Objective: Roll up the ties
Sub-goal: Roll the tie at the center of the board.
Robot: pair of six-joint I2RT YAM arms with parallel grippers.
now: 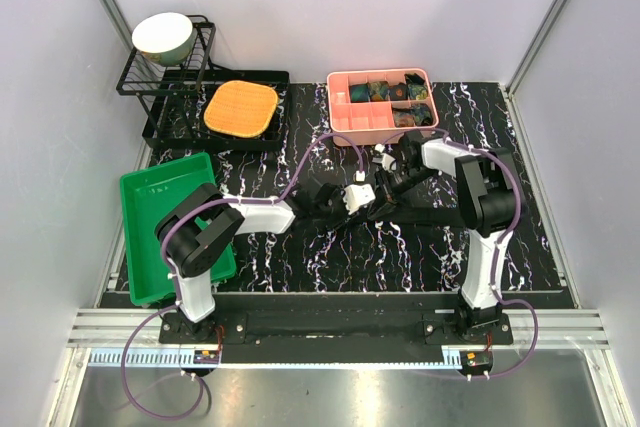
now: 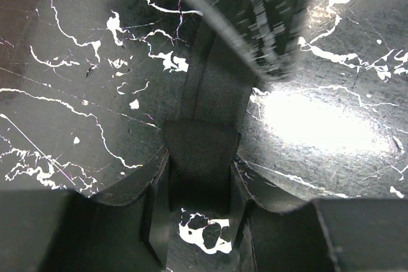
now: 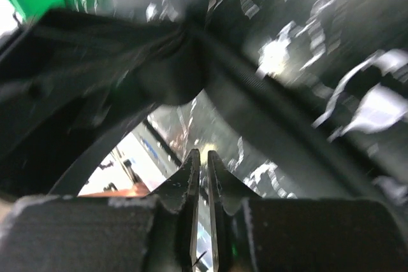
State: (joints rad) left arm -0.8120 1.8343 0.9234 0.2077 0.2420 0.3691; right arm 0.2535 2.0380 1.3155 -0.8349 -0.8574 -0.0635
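Tie [image 2: 203, 157] ran lengthwise away from the left gripper [image 2: 199, 211], whose jaws clenched its folded end; right gripper [image 3: 204, 176] jaws nearly closed, gripping nothing visible.

The overhead view is evenly and brightly lit, sharp throughout, with soft shadows under the arms on the counter [image 1: 300, 257]. The white walls [image 1: 350, 7] read slightly lilac. The left wrist view is dim; a strong glare patch lies on the glossy counter at right of centre, and a blurred dark object crosses the top. The right wrist view is heavily motion-blurred in its upper half; only the jaws at bottom centre are sharp.
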